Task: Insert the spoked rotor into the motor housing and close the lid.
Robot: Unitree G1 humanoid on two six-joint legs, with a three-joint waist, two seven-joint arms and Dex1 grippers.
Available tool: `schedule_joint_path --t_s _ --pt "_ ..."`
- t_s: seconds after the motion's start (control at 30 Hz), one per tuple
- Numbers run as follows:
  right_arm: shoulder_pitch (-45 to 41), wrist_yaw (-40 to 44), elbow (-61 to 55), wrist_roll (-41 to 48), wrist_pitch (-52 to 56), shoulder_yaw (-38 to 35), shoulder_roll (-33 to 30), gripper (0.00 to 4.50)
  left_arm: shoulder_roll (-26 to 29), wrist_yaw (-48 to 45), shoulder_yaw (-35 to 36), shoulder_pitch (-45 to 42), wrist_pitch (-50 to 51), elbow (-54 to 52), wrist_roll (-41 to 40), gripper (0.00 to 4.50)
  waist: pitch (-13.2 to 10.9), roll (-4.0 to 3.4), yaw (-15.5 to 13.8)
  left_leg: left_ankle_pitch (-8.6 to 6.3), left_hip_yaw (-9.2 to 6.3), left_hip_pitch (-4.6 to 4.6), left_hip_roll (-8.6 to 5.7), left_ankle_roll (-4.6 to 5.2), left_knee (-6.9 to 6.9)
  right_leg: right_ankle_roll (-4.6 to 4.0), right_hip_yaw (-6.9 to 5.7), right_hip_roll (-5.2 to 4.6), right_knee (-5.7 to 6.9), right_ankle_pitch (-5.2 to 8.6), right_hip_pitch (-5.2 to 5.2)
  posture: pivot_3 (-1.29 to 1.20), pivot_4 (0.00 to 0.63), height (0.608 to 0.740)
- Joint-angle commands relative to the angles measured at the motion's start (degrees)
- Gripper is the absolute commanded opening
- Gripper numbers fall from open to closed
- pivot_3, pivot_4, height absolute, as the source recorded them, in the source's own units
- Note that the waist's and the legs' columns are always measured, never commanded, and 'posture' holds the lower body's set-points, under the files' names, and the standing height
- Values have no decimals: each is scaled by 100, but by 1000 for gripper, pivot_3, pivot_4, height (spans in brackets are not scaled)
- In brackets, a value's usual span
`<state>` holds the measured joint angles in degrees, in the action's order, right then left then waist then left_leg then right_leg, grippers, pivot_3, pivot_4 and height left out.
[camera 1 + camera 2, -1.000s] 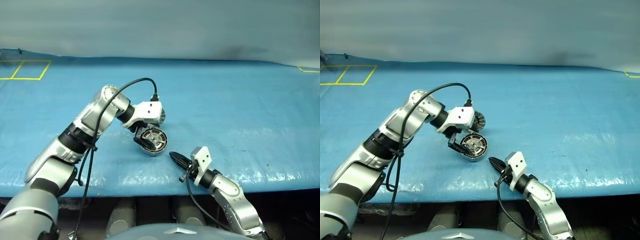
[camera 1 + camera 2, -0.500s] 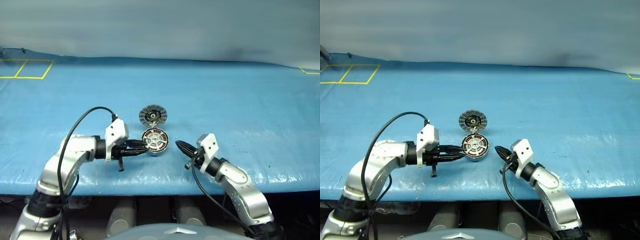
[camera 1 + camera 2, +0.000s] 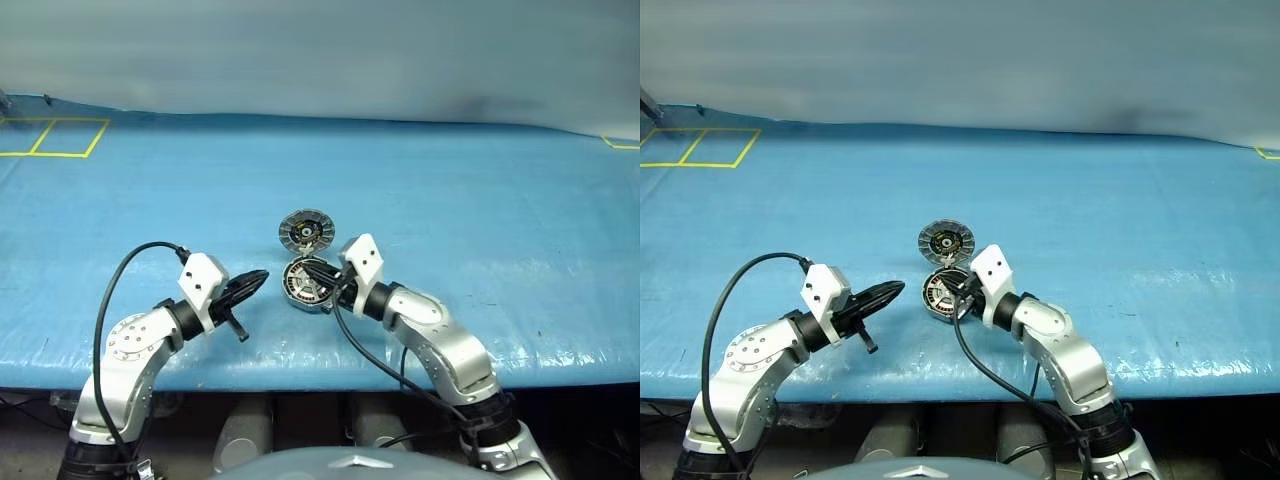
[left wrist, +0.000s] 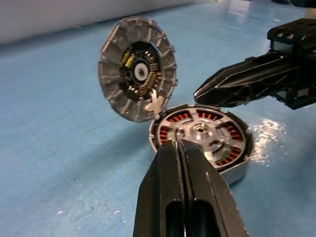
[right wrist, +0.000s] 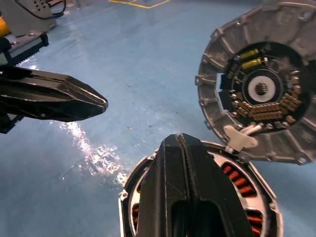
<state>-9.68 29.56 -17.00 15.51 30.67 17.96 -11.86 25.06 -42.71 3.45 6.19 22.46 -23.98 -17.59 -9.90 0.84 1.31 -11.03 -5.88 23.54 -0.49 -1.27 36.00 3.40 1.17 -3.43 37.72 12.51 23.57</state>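
The motor housing (image 4: 232,165), a shallow grey cup with copper windings, lies on the blue table. The silver spoked rotor (image 4: 201,132) sits inside it. The lid (image 4: 137,69) stands upright at the housing's far rim, its dark inner face with the grey ribbed ring towards me. My left gripper (image 3: 260,276) is shut and empty, its tip a little to the left of the housing and apart from it. My right gripper (image 3: 312,270) is shut and empty too. It reaches in from the right, with its tip over the housing's top, just below the lid.
The blue cover (image 3: 480,210) spreads wide around the motor, with a grey wall behind. Yellow tape lines (image 3: 55,138) mark the far left corner. The table's front edge runs just below both arms.
My left gripper has shut and drawn back from the housing to the left and lower, uncovering the upright lid. My right gripper has swung left and up to the housing's top.
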Motion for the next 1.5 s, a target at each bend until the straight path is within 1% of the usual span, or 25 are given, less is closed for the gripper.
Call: schedule_joint_path --t_s 0.03,0.17,0.27,0.43,0.47,0.57,0.63,0.77,0.97,1.03,1.17,1.33,1.5 --pt "-172 -57 135 -102 -23 108 129 0 72 -123 320 -217 -24 185 -450 50 0 0 -3 0 0 0 -1 0 0 1 0 -1 -1 0 0 0 150 740" --pt "-193 -53 464 -214 -112 163 168 0 286 -326 401 -579 -142 683 -539 50 1 0 10 0 -1 -1 0 0 0 1 -3 2 1 0 0 0 150 740" --pt "-176 -111 656 -221 -121 78 200 0 383 -350 417 -975 -292 1173 -448 50 1 0 26 0 -1 -1 0 0 0 1 -3 3 2 -1 0 0 150 740" --pt "-87 -144 827 -300 -71 87 161 0 252 -207 405 -1749 -1141 2228 -125 50 2 1 30 1 -1 -6 0 0 -1 2 -3 5 3 -2 -4 0 150 740" --pt "-52 -123 807 -307 -73 124 149 0 221 -251 388 -1964 -1181 2497 -161 50 3 2 20 1 -1 -7 0 -1 -1 3 -2 4 3 -2 -5 0 150 740" --pt "53 -67 577 -187 -95 118 192 0 102 -807 349 -2567 -1174 3214 -527 50 7 8 26 2 -2 -8 -1 -1 0 4 -3 5 3 -3 -8 0 150 740" --pt "161 -43 294 -30 -114 22 219 0 69 -1173 244 -3015 -1104 3706 -616 50 7 9 15 2 -2 -6 -2 -2 0 5 -3 5 2 -4 -8 0 150 740" --pt "569 97 -394 177 -109 -87 -14 0 -72 -1830 -10 -3841 -1476 4731 -450 50 6 10 24 2 -5 5 -5 -1 -2 12 -4 6 -3 -7 -3 0 150 740" --pt "1439 308 -954 348 -258 -224 -469 0 -337 -2670 -425 -4738 -2075 6098 -114 50 6 10 66 2 -5 3 -3 -1 -3 15 -5 7 -6 -8 -4 0 150 740" --pt "1727 269 -1047 355 -334 -269 -515 0 -396 -2969 -571 -4999 -2166 6517 16 50 5 12 76 2 -5 4 -2 -1 -3 13 -5 7 -6 -7 -4 0 150 740" --pt "2245 53 -1180 289 -475 -231 -463 0 -503 -3268 -652 -5554 -2251 7336 222 50 3 15 72 1 -5 6 -2 -1 0 14 -5 7 -6 -7 -4 0 150 740" --pt "2535 -131 -1224 229 -557 -100 -355 0 -512 -3659 -729 -6018 -2307 7971 469 50 3 15 84 1 -4 8 -3 0 0 14 -4 6 -8 -7 -3 0 150 740" --pt "2539 -207 -1126 139 -613 40 -289 0 -554 -4059 -880 -6367 -2381 8346 757 50 2 18 73 1 -8 11 -3 0 0 14 -8 6 -7 -6 -1 0 150 740"
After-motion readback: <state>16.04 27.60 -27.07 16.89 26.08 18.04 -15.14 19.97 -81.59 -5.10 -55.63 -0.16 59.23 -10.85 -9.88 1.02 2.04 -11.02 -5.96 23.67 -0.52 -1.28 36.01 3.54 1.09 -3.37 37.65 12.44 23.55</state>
